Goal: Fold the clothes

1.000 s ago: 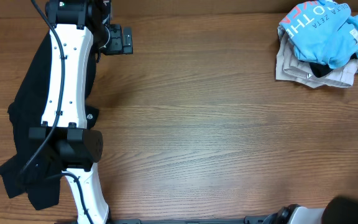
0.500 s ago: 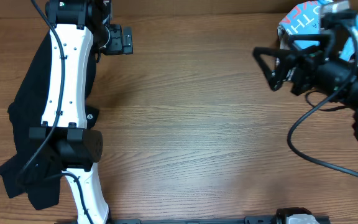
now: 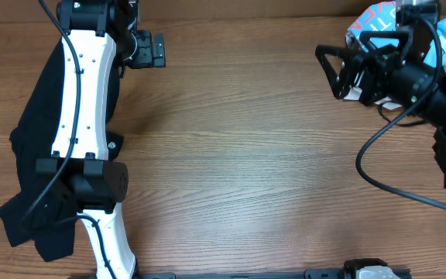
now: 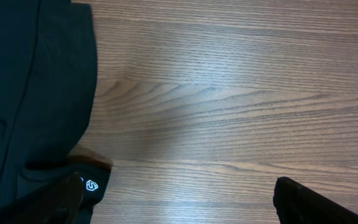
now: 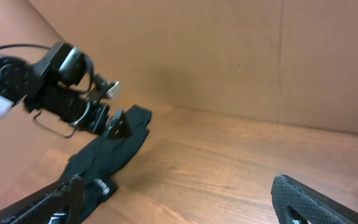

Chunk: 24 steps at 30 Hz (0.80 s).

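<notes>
A black garment (image 3: pixel 33 132) with a small white logo (image 4: pixel 92 185) lies crumpled along the table's left side, partly under my left arm. My left gripper (image 3: pixel 152 50) hangs open near the far edge, just right of that cloth and holding nothing. In the left wrist view the black garment (image 4: pixel 30 93) fills the left, under the left fingertip (image 4: pixel 64 199). The light blue T-shirt (image 3: pixel 372 19) with lettering sits at the far right corner, mostly hidden behind my right arm. My right gripper (image 3: pixel 330 71) stands open and empty, above the table left of the T-shirt.
Bare wooden table (image 3: pixel 246 155) stretches between the two arms. A brown cardboard wall (image 5: pixel 229 56) closes off the back. A black cable (image 3: pixel 370 167) loops from the right arm over the table's right side.
The right arm has swung in from the right, out of view a second ago, and now covers most of the blue T-shirt pile. The left arm and black garment have not moved.
</notes>
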Each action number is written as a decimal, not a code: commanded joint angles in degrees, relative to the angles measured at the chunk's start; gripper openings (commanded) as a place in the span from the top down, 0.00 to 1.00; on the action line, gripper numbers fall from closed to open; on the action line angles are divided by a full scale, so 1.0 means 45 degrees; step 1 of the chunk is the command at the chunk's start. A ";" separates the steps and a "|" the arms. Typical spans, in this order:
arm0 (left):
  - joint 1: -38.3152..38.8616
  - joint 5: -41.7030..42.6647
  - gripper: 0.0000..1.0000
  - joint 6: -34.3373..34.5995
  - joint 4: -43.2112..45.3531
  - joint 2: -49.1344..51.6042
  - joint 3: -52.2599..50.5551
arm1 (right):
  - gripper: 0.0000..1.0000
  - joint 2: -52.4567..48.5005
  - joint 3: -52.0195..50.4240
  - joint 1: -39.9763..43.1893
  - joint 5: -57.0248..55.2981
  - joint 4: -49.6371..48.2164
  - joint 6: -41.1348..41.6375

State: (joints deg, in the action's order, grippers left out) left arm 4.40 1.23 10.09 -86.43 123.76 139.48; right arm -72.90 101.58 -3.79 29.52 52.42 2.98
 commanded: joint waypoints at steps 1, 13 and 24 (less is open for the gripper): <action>0.0024 -0.0039 0.00 -0.0151 -0.0019 -0.0068 0.0107 | 0.00 0.0267 -0.0879 -0.0578 -0.0865 -0.1292 -0.0010; 0.0024 -0.0044 0.00 -0.0151 -0.0024 -0.0068 0.0107 | 0.00 0.6183 -1.0807 -0.1214 -0.2861 -0.8845 -0.0015; 0.0024 -0.0044 0.00 -0.0151 -0.0019 -0.0068 0.0107 | 0.00 1.2954 -1.8190 -0.0476 -0.3215 -1.0632 0.0000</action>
State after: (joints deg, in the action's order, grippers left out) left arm 4.40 1.23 10.09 -86.43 123.76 139.48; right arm -19.57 25.43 -7.40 16.16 6.15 2.96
